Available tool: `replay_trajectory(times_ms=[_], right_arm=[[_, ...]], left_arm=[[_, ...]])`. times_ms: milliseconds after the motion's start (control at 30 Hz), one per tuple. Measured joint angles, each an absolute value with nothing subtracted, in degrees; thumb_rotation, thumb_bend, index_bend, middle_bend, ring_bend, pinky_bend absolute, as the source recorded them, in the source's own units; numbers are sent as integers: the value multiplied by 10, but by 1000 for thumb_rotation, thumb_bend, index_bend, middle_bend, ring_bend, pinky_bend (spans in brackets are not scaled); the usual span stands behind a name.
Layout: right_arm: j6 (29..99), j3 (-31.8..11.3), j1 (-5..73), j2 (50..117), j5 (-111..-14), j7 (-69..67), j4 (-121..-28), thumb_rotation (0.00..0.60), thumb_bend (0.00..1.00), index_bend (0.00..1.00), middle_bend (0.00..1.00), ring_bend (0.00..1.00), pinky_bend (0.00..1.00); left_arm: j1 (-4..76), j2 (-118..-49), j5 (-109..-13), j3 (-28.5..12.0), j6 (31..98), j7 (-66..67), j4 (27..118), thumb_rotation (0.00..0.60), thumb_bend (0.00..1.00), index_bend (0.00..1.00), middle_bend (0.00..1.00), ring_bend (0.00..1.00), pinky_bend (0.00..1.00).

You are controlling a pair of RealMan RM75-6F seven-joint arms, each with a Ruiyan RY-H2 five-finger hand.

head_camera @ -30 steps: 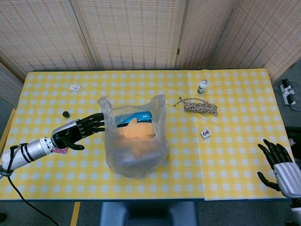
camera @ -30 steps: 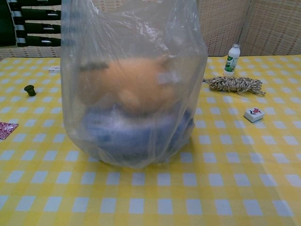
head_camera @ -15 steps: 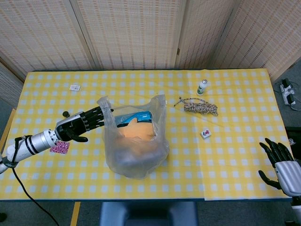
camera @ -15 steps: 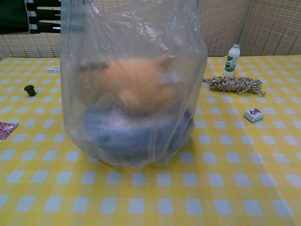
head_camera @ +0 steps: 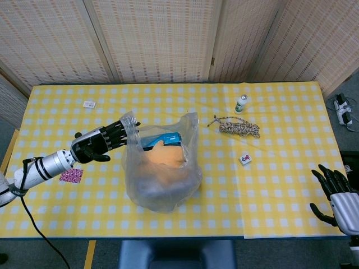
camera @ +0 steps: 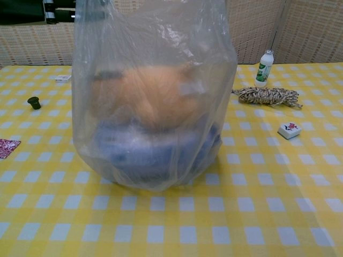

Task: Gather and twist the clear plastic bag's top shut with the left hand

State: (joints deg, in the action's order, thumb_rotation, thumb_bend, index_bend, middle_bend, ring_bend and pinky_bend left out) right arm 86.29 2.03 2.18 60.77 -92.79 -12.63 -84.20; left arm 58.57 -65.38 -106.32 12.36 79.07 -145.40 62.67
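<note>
The clear plastic bag [head_camera: 162, 168] stands upright mid-table with its top open; inside lie an orange soft thing [head_camera: 165, 159] and a blue item [head_camera: 162, 139]. In the chest view the bag [camera: 155, 96] fills the middle. My left hand [head_camera: 104, 143] reaches in from the left, fingers spread, with its fingertips [head_camera: 130, 125] at the bag's left top rim; it holds nothing. The chest view shows only a dark part of that left hand [camera: 32, 9] at the top left. My right hand [head_camera: 336, 196] hangs open off the table's lower right corner.
Right of the bag are a small white bottle [head_camera: 241, 103], a coil of rope [head_camera: 240, 128] and a white tile [head_camera: 244, 159]. On the left lie a black cap [camera: 34, 102], a red patterned card [head_camera: 71, 175] and a small white tile [head_camera: 89, 103].
My left hand has risen and moved right and away from me, up to the bag's left rim, nudging that edge inward. The right hand has barely moved.
</note>
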Motion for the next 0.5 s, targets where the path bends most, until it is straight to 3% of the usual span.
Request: replay_trajectory(times_ms=[500], right_arm=[[868, 18, 15, 597, -920, -134, -849, 600, 371, 0, 0, 0, 0]], left_arm=[[592, -667, -1060, 128, 788, -1490, 643, 600, 110, 0, 22, 47, 200]])
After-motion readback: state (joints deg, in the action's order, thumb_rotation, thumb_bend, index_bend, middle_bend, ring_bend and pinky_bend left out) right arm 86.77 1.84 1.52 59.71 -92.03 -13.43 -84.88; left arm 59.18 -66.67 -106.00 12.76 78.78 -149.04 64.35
